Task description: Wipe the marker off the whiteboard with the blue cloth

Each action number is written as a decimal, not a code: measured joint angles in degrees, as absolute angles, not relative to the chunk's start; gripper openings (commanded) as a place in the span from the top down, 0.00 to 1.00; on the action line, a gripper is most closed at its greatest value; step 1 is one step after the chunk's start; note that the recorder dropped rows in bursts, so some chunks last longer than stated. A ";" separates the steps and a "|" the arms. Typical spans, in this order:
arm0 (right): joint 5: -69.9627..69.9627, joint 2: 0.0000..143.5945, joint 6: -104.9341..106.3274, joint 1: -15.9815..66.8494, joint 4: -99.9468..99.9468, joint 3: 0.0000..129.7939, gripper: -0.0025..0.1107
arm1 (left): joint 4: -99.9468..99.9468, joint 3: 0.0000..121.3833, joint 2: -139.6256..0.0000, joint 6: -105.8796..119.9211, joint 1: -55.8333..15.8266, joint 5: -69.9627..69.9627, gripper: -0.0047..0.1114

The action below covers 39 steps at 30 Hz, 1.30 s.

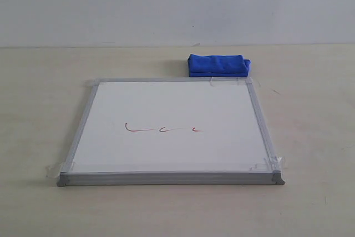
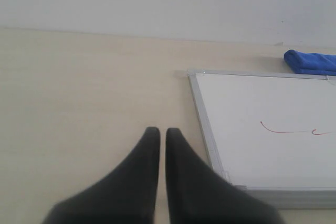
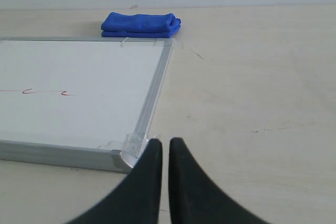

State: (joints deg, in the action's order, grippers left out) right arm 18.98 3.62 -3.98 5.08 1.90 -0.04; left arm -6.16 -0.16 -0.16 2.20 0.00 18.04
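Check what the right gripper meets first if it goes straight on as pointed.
Probably nothing: ahead of the right gripper is bare table. The whiteboard runs close beside that line, the blue cloth farther off it; depth is hard to judge.

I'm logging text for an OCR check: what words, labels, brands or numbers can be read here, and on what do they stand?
None can be read.
The whiteboard bears only a red marker squiggle: a wavy line with loops, no letters or digits.
The blue cloth, the frame and the table show no label or brand.
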 measured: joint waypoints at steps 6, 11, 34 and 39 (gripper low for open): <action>18.98 3.62 -3.98 5.08 1.90 -0.04 0.97 | -6.16 -0.16 -0.16 2.20 0.00 18.04 0.92; 18.98 3.62 -3.98 5.08 2.05 -0.04 0.97 | -6.16 -0.16 -0.16 2.20 0.00 18.04 0.92; 14.52 3.50 -4.73 5.08 12.92 20.41 0.97 | -6.16 -0.16 -0.16 2.20 0.00 18.04 0.92; 5.96 3.50 -4.73 5.08 16.02 20.44 0.97 | -6.16 -0.16 -0.16 2.20 0.00 18.04 0.92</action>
